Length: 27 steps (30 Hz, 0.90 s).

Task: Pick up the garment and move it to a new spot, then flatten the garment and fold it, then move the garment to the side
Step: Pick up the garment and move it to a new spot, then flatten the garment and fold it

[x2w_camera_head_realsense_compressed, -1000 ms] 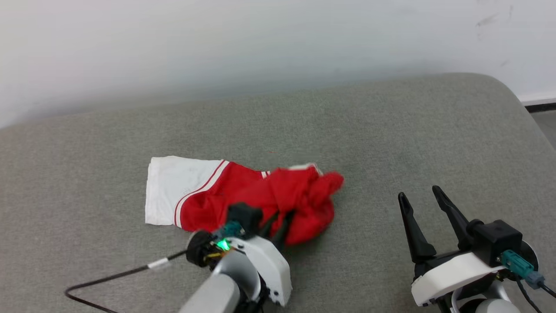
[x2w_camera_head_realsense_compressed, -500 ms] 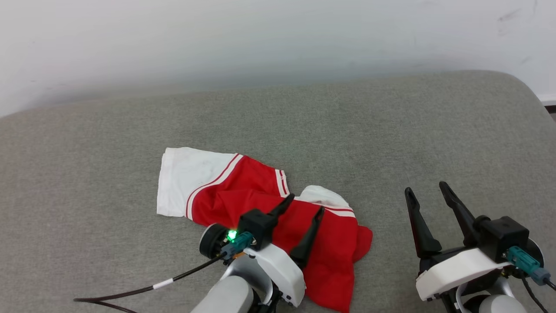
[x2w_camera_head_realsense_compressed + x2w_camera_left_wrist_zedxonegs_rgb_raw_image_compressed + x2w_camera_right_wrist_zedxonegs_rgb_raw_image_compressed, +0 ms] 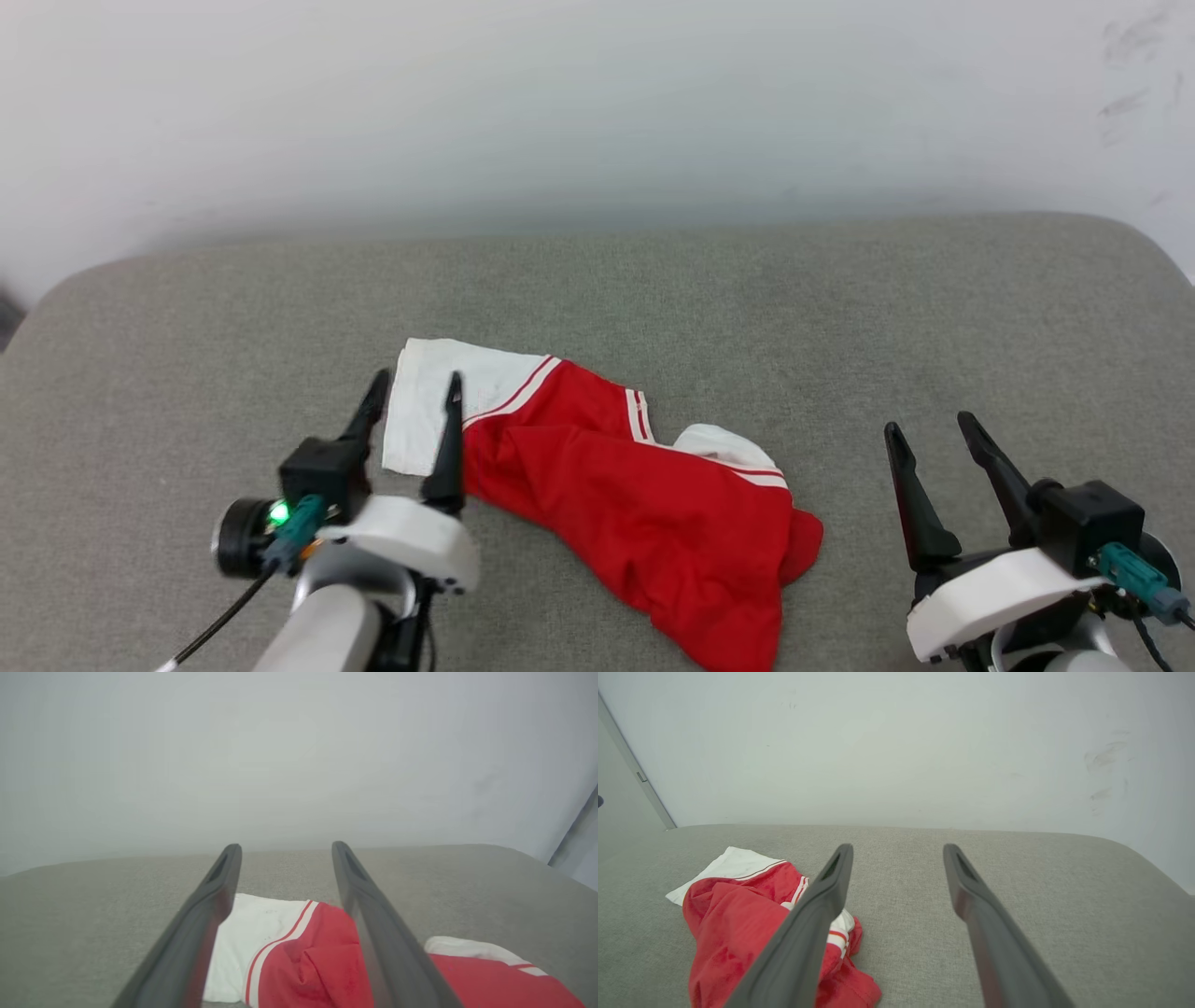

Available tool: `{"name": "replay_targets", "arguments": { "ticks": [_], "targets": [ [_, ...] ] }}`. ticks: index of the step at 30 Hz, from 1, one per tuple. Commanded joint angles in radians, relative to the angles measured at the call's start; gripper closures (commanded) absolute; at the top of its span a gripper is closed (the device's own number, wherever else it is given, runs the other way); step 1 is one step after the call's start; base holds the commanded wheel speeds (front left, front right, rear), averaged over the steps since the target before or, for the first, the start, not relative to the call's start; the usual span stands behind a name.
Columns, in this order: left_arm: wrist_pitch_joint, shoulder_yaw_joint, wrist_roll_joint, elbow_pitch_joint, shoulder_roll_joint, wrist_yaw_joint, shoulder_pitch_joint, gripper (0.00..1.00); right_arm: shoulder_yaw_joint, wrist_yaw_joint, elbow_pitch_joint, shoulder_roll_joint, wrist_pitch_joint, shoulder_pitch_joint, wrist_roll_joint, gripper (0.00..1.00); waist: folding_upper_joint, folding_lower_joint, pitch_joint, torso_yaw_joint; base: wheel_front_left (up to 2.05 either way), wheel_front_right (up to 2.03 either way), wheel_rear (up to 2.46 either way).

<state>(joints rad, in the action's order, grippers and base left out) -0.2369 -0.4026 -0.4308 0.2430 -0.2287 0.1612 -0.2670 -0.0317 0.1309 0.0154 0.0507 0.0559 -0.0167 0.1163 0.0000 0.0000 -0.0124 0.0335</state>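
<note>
- Plain white wall [image 3: 597, 93]: rises behind the garment, beyond the far edge of the padding. It has faint dark scuffs at the upper right.
- Grey woven padded surface with rounded corners [image 3: 840, 308]: lies under the garment and extends past it on every side.
- Bright red jersey garment with white sleeves and red-white stripe trim [image 3: 635, 504]: lies loosely crumpled and unfolded on the padding. It runs diagonally from its white sleeve at the far left to a bunched red end at the near right. No numerals are visible.
- Left gripper [image 3: 417, 376]: positioned at the garment's left end, with its two long dark fingers pointing away from the robot. Jaws stand wide apart and are not closed on the cloth. In the left wrist view the white sleeve lies between and below the fingers. The fingers are not in contact with the cloth.
- Right gripper [image 3: 928, 423]: well apart from the garment, off its right side and over bare padding. Jaws stand wide apart.
- Flat white sleeve [image 3: 425, 401]: forms the garment's far-left corner.
- Second white sleeve [image 3: 724, 443]: protrudes partly at the garment's far edge, toward its right end.
- Black cable [image 3: 219, 616]: trails from the left wrist, to the garment's near left.
</note>
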Motion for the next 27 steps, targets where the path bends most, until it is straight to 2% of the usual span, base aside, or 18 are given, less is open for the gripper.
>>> {"name": "replay_targets", "arguments": {
  "ticks": [1,6,10,27],
  "targets": [
    [-0.001,0.021,-0.008,-0.02,-0.02,0.019,0.032,0.0,0.008,0.0,0.002,-0.001,-0.003,0.023,0.001,0.0,0.0,0.0,0.016,0.002,0.0,0.0,0.0],
    [0.018,0.06,-0.019,-0.065,-0.081,0.046,0.114,0.0,0.015,0.0,0.005,-0.001,-0.01,0.045,0.006,0.0,0.0,0.0,0.035,0.01,0.0,0.0,0.0],
    [0.037,0.058,-0.029,-0.099,-0.101,0.052,0.165,0.0,0.016,0.0,0.002,-0.001,-0.013,0.06,0.006,0.0,0.0,0.0,0.047,0.014,0.0,0.0,0.0],
    [0.045,0.039,-0.038,-0.139,-0.091,0.066,0.183,0.0,0.02,0.0,-0.002,-0.001,-0.053,0.058,0.021,0.0,0.0,0.0,0.047,0.006,0.0,0.0,0.0]
  ]
}}
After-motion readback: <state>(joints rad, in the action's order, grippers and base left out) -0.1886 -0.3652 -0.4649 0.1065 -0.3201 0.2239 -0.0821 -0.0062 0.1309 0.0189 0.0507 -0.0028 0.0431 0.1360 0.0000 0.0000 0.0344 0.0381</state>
